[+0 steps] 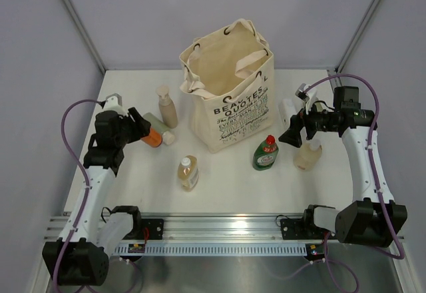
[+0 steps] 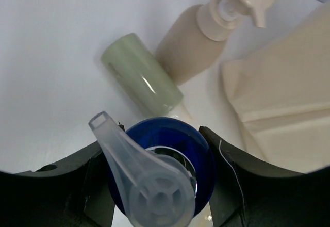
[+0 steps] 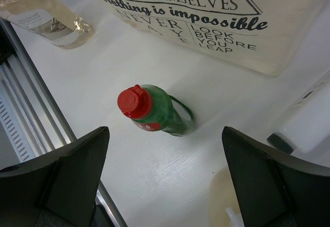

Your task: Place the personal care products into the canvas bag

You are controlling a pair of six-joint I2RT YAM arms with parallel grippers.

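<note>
The cream canvas bag stands open at the table's middle back. My left gripper is shut on a small pump bottle; the left wrist view shows its blue top and clear nozzle between the jaws. Beyond it lie a sage-green tube and a beige pump bottle. My right gripper is open and empty above the table. A green bottle with a red cap stands just ahead of it, and a cream bottle is under it.
An amber bottle stands near the front middle. A white tube stands right of the bag. The white capped end of the sage-green tube lies by the left gripper. The metal rail runs along the near edge.
</note>
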